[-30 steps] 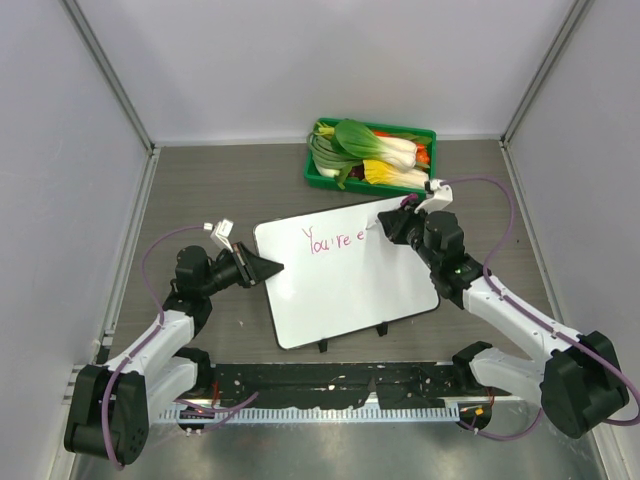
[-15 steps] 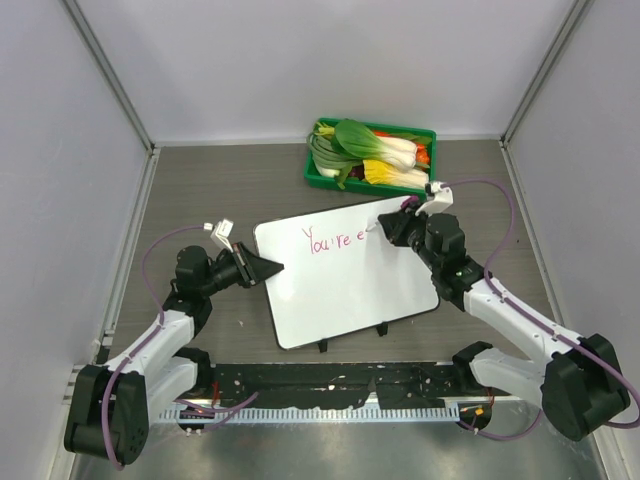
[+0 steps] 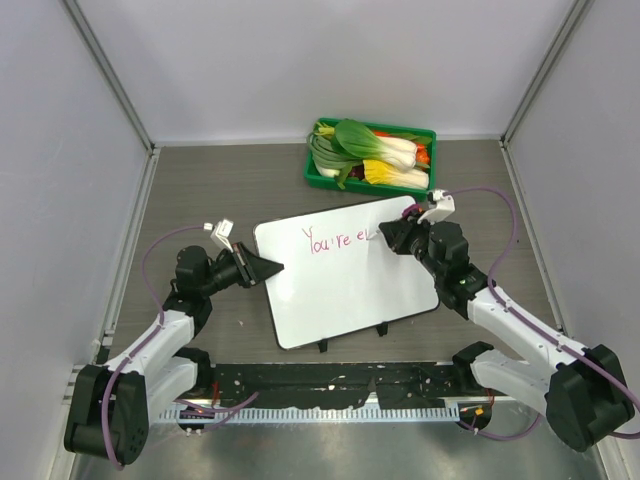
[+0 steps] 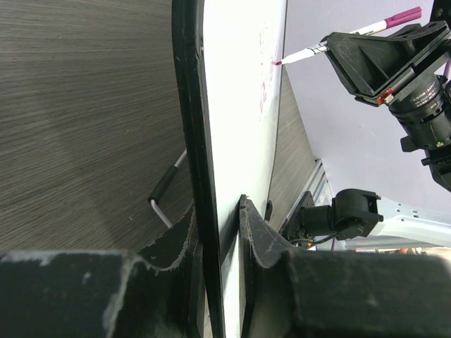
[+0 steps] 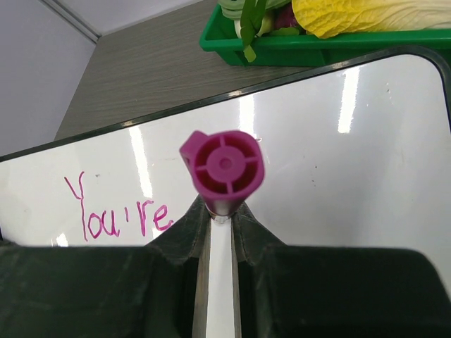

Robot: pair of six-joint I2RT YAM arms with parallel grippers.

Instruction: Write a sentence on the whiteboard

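Observation:
The whiteboard (image 3: 345,285) lies tilted on the table, white with a thin black rim. Pink handwriting (image 3: 335,239) near its far edge reads "You're" plus a start of another word; it also shows in the right wrist view (image 5: 116,211). My left gripper (image 3: 268,268) is shut on the board's left edge; in the left wrist view (image 4: 220,225) the rim (image 4: 189,113) sits between the jaws. My right gripper (image 3: 392,233) is shut on a magenta-capped marker (image 5: 224,169), its tip on the board just right of the writing (image 4: 282,62).
A green tray (image 3: 318,172) of vegetables, with bok choy and a yellow leafy one, stands just beyond the board's far edge. Grey side walls enclose the table. Two black clips sit on the board's near edge (image 3: 381,329).
My right gripper and marker have moved a little toward the board's near edge, and another pink stroke shows after "You're e". The left arm has not moved.

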